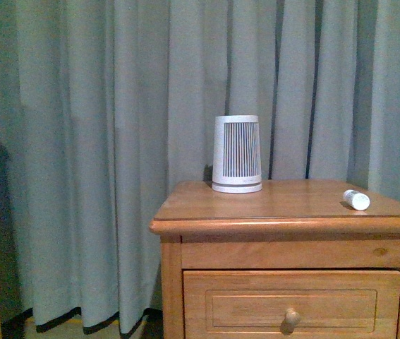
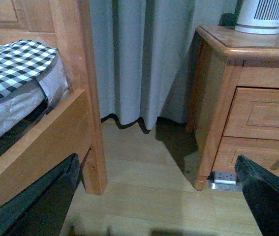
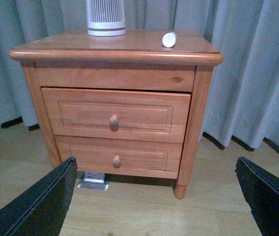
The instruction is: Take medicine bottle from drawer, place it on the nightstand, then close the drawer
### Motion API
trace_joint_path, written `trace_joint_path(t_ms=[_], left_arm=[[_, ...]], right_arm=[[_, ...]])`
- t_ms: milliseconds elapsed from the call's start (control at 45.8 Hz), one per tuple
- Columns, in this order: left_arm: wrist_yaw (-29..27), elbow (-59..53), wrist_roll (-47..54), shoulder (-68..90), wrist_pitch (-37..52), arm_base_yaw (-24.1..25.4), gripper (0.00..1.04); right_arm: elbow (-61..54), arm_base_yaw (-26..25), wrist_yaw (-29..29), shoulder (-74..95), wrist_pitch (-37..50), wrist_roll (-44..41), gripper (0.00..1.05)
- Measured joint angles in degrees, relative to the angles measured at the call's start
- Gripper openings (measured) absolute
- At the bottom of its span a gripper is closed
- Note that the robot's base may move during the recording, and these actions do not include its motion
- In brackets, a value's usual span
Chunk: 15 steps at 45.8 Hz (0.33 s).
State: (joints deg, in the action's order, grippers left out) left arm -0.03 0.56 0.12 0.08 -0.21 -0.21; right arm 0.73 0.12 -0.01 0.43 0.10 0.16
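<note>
Nearest in the right wrist view, the right gripper point(image 3: 156, 201) shows as two dark fingers point(image 3: 36, 204) spread wide apart with nothing between them, hanging above the pale wooden floor point(image 3: 144, 211) in front of the nightstand point(image 3: 198, 98). The left gripper point(image 2: 159, 206) is likewise spread, its dark fingers point(image 2: 272, 196) at either side of the left wrist view and empty, low over the floor between a wooden bed frame point(image 2: 87, 98) with a checked mattress cover point(image 2: 11, 64) and the nightstand's side. Beyond the right gripper, a white power strip point(image 3: 94, 179) lies on the floor under the cabinet, beside its short turned foot. Above that sits the lower drawer point(image 3: 117, 157), and over it the drawer point(image 3: 114, 115) with its round knob point(image 3: 113, 121); its front stands slightly proud of the frame, more so on one side, so it is not fully flush. On the flat top, the medicine bottle point(image 1: 356, 200) lies on its side near the front right corner, well apart from the white slatted cylinder point(image 1: 236, 154), which stands upright further back toward the middle. Behind everything hangs a grey-green curtain point(image 1: 101, 141), reaching nearly to the floor.
</note>
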Motion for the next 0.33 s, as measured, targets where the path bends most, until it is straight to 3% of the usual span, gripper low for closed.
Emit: trace_joint_path(t_ms=[328], left_arm=[[0.0,0.0,0.0,0.0,0.0,0.0,0.98]], right_arm=[[0.0,0.0,0.0,0.0,0.0,0.0,0.98]])
